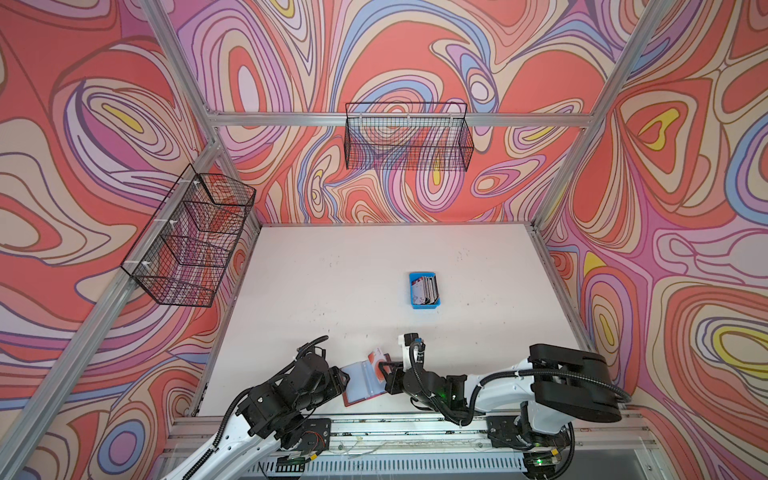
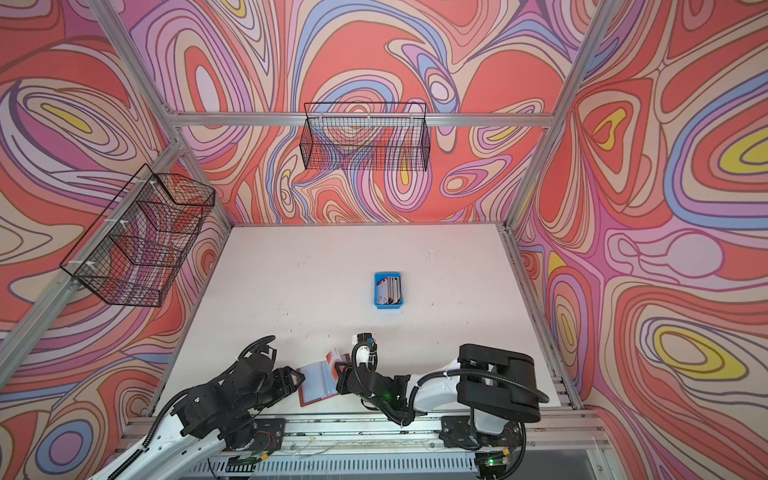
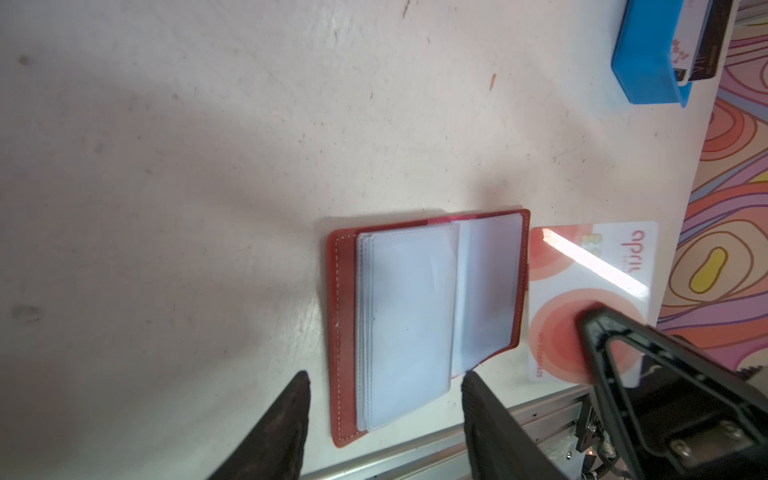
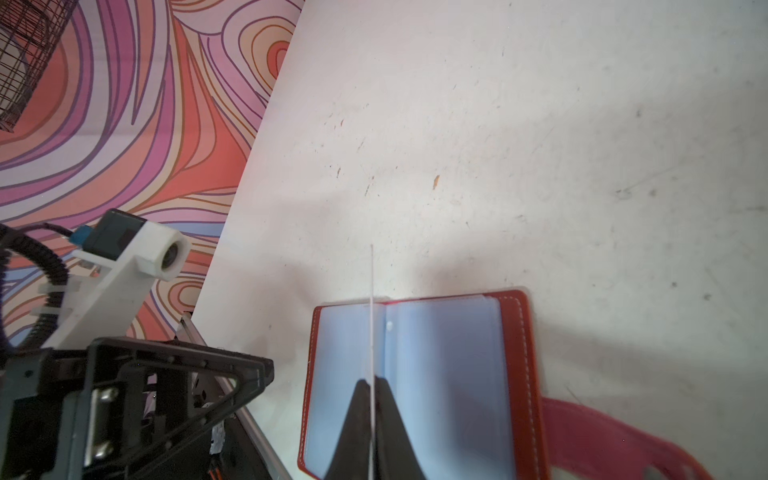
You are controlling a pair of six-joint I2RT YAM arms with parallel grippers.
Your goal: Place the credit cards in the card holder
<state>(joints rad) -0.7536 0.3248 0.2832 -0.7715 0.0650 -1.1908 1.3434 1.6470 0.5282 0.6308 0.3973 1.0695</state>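
Bright, even light. Soft shadows spread over the surface (image 3: 166, 166). A glare streak crosses the card (image 3: 594, 266). Both top views stay straight at the edges; the strap (image 4: 602, 436) blurs.

Card holder (image 3: 343, 316) is a brick-red cover with white stitching and pale bluish see-through sleeves. The card (image 3: 582, 266) is white with coral and pink rings (its lettering is red too). The far tray (image 1: 424, 306) is bright blue, and the table (image 1: 332, 282) is off-white with dark specks. Walls (image 1: 415, 50) are all swirls of coral, lilac, blue and yellow. Wire baskets (image 1: 409, 141) are black.
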